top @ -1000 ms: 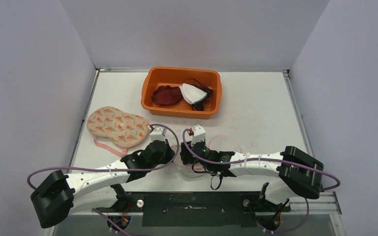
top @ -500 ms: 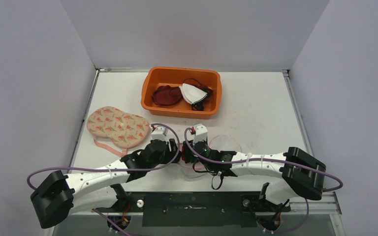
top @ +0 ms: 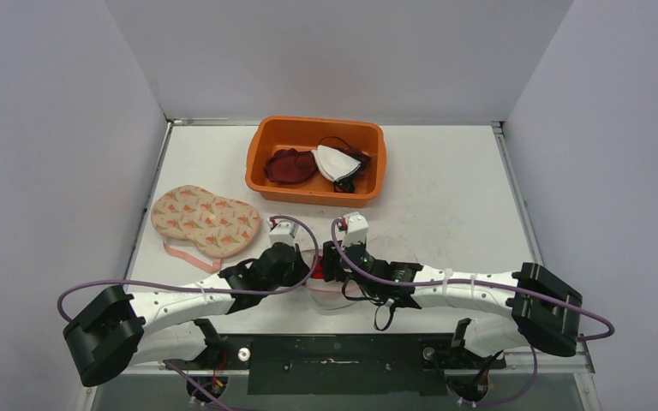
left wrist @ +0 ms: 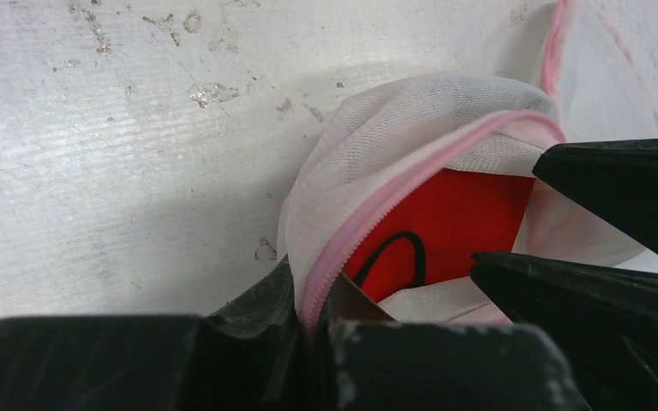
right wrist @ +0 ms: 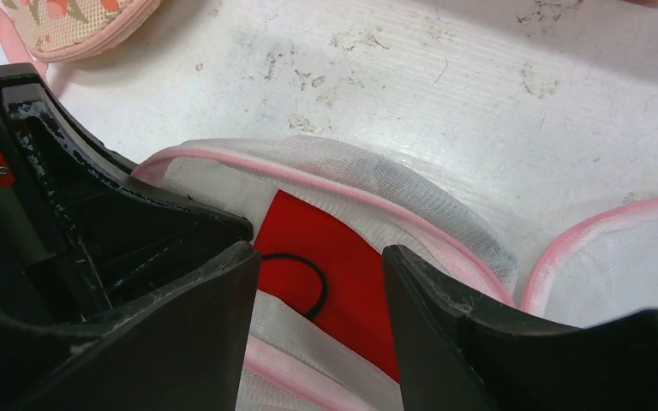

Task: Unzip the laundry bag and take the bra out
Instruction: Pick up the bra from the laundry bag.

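Both arms had their jaws at the laundry bag (top: 391, 247), which lay on the worktop (top: 454, 188) near the middle of its near edge. Your left jaws were pinched shut on the bag's pink zip edge (left wrist: 411, 184), with the white mesh bunched up just above them. Your right jaws stood open, one finger (right wrist: 180, 334) on each side of the gap in the bag, close against the left jaws. Through that gap you could see the red bra (right wrist: 343, 248) inside the bag, with a thin black loop (right wrist: 296, 282) lying on it. I cannot tell from the wrist views whether the right fingers touched the bra. Towards the far edge, about midway along, sat an orange tub (top: 317, 122) holding dark red and white garments. A floral padded case (top: 206, 221) lay by the left edge, apart from the bag.
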You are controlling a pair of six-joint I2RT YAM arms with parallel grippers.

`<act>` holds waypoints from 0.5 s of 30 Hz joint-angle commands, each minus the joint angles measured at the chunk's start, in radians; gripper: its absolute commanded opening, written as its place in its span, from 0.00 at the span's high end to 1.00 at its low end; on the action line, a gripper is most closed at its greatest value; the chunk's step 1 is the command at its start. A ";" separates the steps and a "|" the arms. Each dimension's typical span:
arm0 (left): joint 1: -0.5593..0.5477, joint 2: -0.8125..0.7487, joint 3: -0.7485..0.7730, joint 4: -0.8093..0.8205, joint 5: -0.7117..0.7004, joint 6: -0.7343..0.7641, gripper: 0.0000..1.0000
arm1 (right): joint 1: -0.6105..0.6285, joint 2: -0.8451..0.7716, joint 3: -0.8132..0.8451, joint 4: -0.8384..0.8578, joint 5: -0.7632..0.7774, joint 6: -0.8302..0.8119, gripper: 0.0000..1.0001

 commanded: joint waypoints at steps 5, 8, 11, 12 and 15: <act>0.003 -0.044 0.018 0.031 -0.047 0.011 1.00 | 0.001 0.068 0.057 0.063 -0.064 0.000 0.43; 0.004 -0.029 0.015 0.034 -0.058 0.010 1.00 | -0.003 0.121 0.067 0.082 -0.070 0.006 0.42; 0.004 -0.006 0.001 0.043 -0.071 0.002 1.00 | -0.006 0.153 0.066 0.091 -0.065 0.022 0.40; 0.003 -0.001 -0.006 0.050 -0.073 -0.003 1.00 | -0.006 0.160 0.064 0.093 -0.066 0.026 0.38; 0.004 0.019 -0.028 0.077 -0.068 -0.016 1.00 | -0.007 0.184 0.070 0.085 -0.047 0.044 0.29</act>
